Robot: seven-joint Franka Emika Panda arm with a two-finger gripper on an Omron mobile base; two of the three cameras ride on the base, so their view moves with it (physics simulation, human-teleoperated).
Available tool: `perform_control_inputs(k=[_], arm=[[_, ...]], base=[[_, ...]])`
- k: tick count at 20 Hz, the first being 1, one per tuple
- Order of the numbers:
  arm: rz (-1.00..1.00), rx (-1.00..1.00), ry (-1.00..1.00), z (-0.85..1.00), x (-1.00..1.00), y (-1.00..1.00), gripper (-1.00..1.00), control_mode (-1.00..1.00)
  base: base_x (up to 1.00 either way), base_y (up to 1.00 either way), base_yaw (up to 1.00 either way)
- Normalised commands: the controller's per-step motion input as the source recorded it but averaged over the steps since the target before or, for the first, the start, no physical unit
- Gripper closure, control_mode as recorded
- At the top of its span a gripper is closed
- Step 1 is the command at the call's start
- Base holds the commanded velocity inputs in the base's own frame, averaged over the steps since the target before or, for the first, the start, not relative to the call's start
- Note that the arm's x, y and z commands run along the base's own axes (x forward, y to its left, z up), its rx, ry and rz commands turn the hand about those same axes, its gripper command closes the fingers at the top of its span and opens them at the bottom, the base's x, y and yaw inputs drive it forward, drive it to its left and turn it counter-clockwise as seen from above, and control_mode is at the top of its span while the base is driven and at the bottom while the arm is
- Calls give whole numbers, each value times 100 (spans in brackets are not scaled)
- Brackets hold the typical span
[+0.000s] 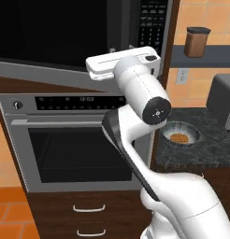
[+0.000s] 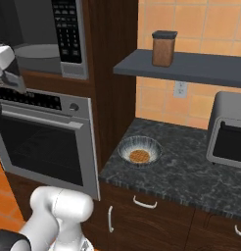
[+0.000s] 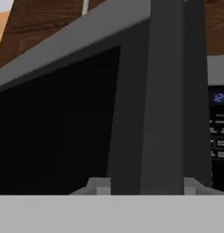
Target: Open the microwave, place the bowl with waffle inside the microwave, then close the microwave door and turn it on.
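The microwave (image 1: 152, 23) is built in above the wall oven, and its keypad (image 2: 67, 29) shows on the right. The microwave door (image 1: 51, 32) is swung partly out, so the cavity and the grey turntable (image 2: 39, 51) are visible. In the hand view the door's dark vertical handle (image 3: 166, 91) stands between the tips of my gripper (image 3: 146, 184), which is open. My white hand (image 1: 119, 63) reaches in at the door's free edge. On the counter to the right sits the striped bowl (image 1: 180, 134) (image 2: 139, 149), and the waffle (image 2: 139, 156) lies inside it.
The steel wall oven (image 1: 75, 140) with its bar handle is directly under the microwave. A grey appliance (image 2: 230, 132) stands on the dark stone counter (image 2: 191, 166) to the right of the bowl. A brown canister (image 2: 163, 48) sits on the shelf above.
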Motion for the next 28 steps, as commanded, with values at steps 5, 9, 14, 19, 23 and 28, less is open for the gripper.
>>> perform_control_inputs(k=[5,9,14,19,23,28], arm=[[6,-6,5,-11,-78,71,-100,-100],[-3,13,-13,-6,-79,-44,-100,-100],[0,47,-10,5,-79,-100,-100,-100],[11,95,28,-3,3,-97,-100,-100],[16,68,32,-45,41,-60,-100,-100],[40,54,28,-22,82,-9,-100,-100]], base=[[0,0,0],[0,0,0],[0,0,0],[0,0,0],[0,0,0],[0,0,0]])
